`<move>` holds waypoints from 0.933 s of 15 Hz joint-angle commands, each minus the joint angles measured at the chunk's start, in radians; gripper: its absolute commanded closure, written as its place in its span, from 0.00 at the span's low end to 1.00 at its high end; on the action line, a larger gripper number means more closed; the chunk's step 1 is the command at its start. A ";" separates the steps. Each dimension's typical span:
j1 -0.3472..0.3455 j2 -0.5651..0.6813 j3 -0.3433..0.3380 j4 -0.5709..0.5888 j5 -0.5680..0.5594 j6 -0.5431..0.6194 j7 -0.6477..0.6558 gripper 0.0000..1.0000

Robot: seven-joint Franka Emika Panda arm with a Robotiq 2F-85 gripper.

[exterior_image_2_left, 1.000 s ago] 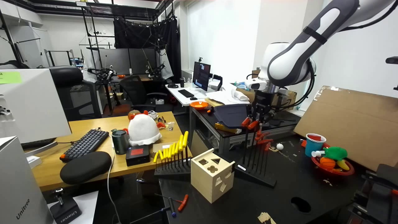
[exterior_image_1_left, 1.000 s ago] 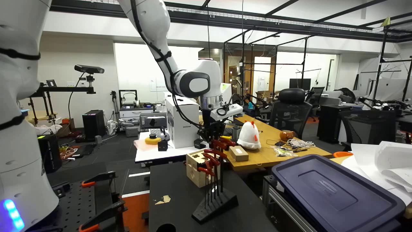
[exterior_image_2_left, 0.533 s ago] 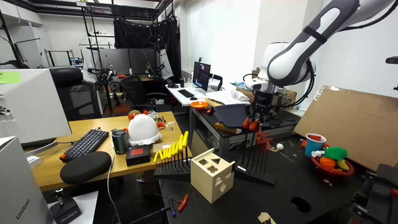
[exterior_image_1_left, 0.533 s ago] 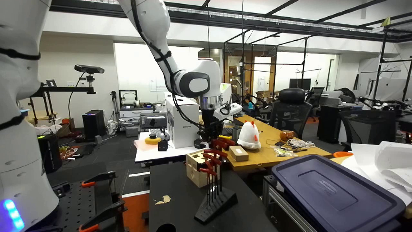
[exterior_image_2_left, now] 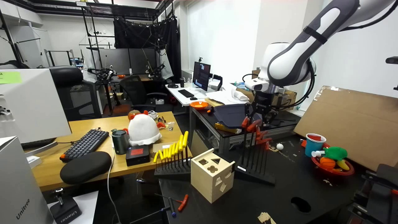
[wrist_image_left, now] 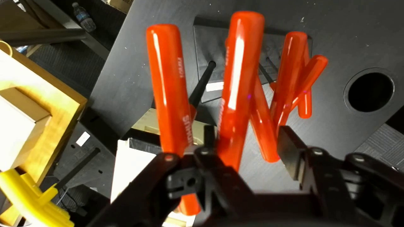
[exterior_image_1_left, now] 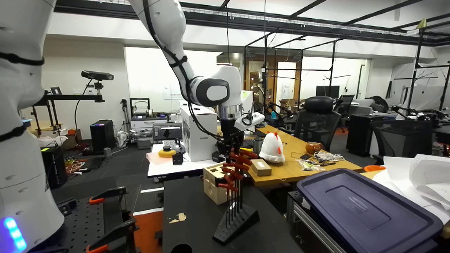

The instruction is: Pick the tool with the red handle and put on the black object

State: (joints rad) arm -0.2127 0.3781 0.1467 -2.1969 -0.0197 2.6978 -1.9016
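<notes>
Apart, jaws amid red handles (wrist_image_left: 237,91).

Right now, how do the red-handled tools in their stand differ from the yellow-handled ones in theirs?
The yellow-handled tools line up in a neat row, while the red-handled tools have handles pointing various ways. The jaws stand open by the red-handled tools, away from the yellow-handled tools. Both sets have dark shafts standing in black stands.
</notes>
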 commanded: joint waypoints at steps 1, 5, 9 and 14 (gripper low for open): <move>-0.007 -0.028 0.008 -0.025 0.035 -0.006 -0.034 0.13; -0.008 -0.032 0.008 -0.038 0.041 0.001 -0.027 0.00; -0.017 -0.048 0.022 -0.042 0.132 -0.019 0.019 0.00; 0.051 -0.137 -0.015 -0.053 0.163 -0.099 0.216 0.00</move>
State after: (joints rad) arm -0.2023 0.3429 0.1491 -2.2168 0.1325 2.6495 -1.7908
